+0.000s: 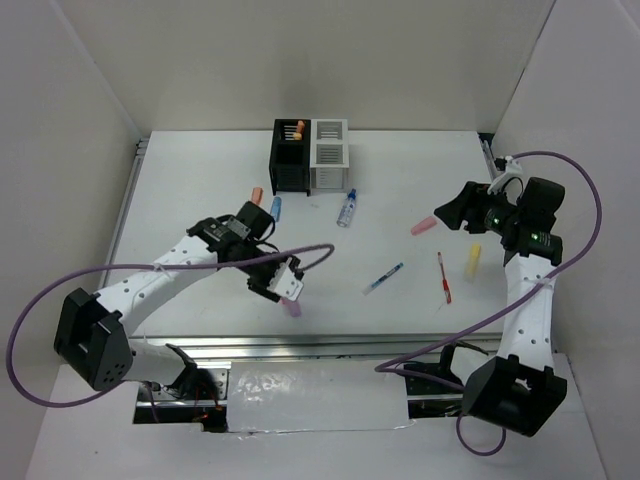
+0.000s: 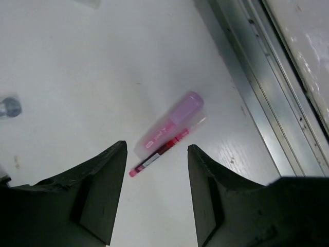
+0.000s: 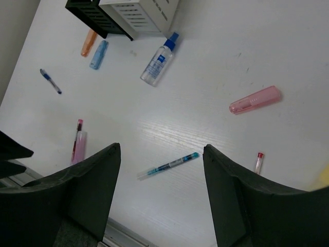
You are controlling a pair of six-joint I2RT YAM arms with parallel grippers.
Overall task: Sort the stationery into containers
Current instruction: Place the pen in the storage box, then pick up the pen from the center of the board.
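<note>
Left arm (image 1: 160,275): extends from its base at the near left corner, forward and rightward toward the middle. The wrist is bent so that the left claw (image 1: 289,290) points down and toward the near edge, low over the bench (image 1: 200,180). In the wrist view its jaws stand parted and grip nothing.

Right arm (image 1: 527,300): rises from its base at the near right and runs forward, wrist turned inward. The right claw (image 1: 440,215) points left and is carried higher. Its jaws stand wide apart and grip nothing.
</note>
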